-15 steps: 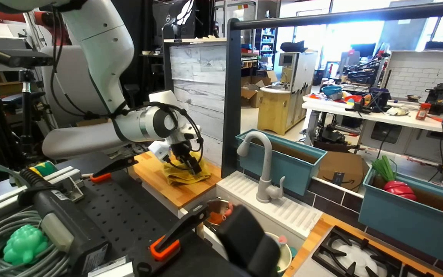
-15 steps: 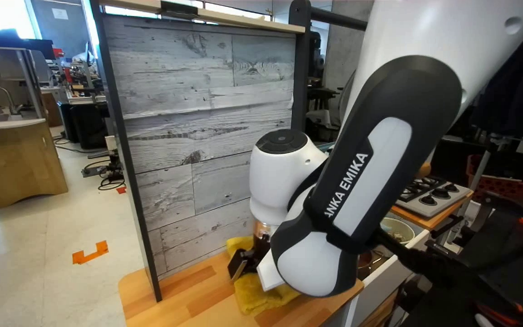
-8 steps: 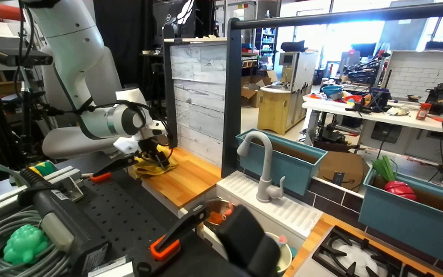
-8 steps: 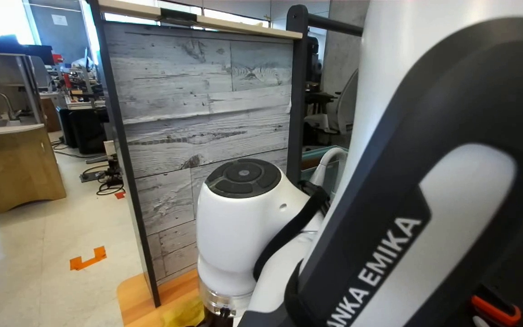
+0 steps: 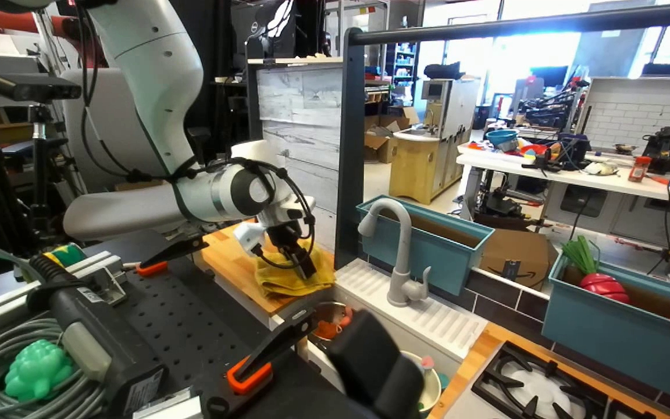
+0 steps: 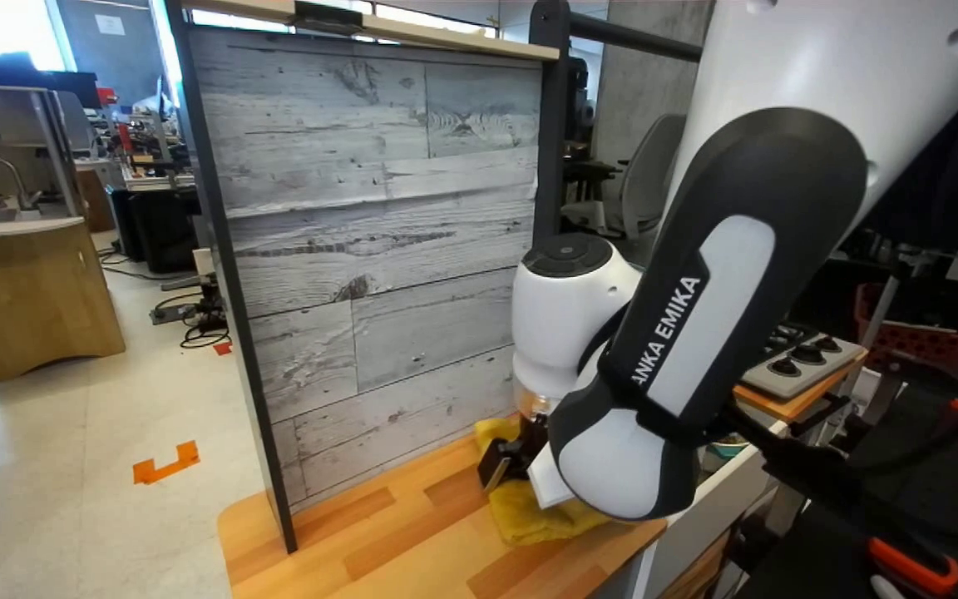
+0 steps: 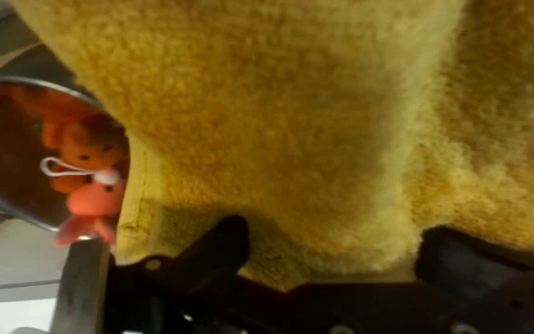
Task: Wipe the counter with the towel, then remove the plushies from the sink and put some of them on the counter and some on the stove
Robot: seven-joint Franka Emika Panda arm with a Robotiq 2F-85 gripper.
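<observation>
I have the arm sloping down from above, bent sharply low down, then reaching nearly level to the wrist, which tips downward. My gripper is down on the yellow towel, its fingers spread apart with cloth showing across the gap. The towel lies rumpled on the counter, at the end just beside the sink. Past its edge, the wrist view gives me orange and pink plushies in a metal-rimmed pot.
</observation>
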